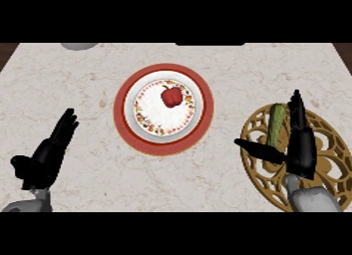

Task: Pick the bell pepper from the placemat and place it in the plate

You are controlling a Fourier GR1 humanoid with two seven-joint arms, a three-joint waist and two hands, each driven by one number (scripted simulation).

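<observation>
While your right hand (302,144) hovers over the gold openwork placemat (333,149), fingers straight and thumb spread, holding nothing, the red bell pepper (172,96) sits on the white plate (158,122) with a patterned rim and a wide red border. A green vegetable (277,124) lies on the placemat beside your fingers. Your left hand (47,152) rests open, well apart, over the marble counter (75,79).
</observation>
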